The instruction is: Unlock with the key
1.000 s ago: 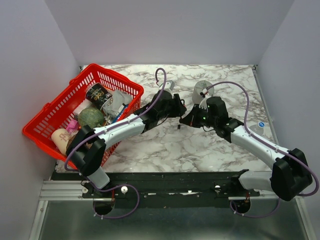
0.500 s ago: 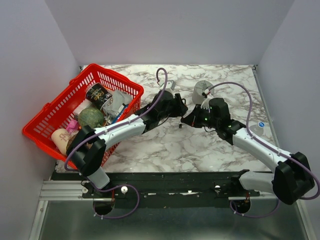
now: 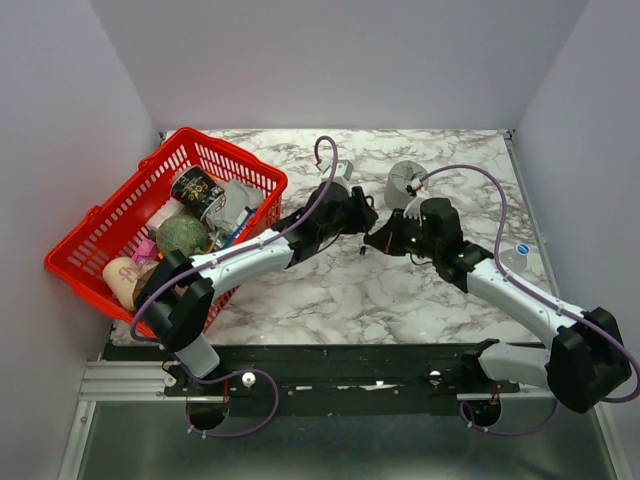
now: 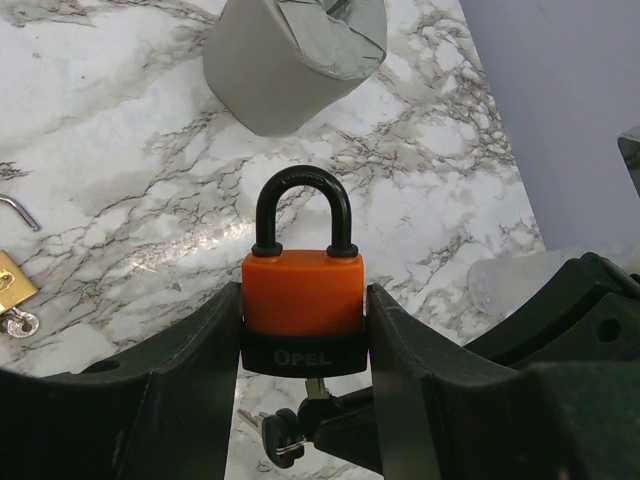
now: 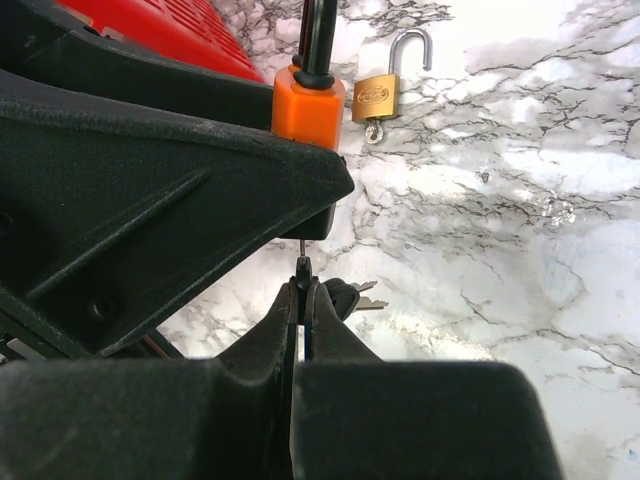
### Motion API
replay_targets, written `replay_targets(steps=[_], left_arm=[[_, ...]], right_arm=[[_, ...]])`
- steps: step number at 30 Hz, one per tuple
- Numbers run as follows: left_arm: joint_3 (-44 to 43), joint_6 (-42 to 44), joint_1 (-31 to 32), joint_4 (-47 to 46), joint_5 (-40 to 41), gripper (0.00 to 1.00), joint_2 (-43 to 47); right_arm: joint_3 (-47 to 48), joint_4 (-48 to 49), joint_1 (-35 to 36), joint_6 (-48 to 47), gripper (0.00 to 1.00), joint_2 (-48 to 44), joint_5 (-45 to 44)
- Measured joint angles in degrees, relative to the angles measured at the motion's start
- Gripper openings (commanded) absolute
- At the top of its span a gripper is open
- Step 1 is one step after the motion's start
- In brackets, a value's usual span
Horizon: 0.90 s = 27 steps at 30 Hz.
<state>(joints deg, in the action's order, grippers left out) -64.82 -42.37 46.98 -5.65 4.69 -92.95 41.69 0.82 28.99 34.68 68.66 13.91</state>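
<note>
Marble tabletop (image 3: 330, 290), mid-task: the left gripper (image 4: 303, 335) clamps the orange padlock (image 4: 302, 290) by its sides, leaving the keyway end exposed, so the right gripper (image 5: 303, 292), pinched tight on the key (image 5: 302, 262), can offer its thin blade to the lock's underside.

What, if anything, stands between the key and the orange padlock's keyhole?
Nothing visible does. The key, pinched in the right gripper, points straight at the underside of the padlock held by the left gripper. Its tip seems to be at the keyhole.
</note>
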Motion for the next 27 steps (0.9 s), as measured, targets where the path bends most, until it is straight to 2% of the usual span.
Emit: replay_targets(steps=[27], left_arm=[[-0.4,0.1,1.4,-5.3,0.6,0.00,-0.6]], right_arm=[[-1.6,-0.2,-3.1,-1.8,0.01,-5.7,-0.2]])
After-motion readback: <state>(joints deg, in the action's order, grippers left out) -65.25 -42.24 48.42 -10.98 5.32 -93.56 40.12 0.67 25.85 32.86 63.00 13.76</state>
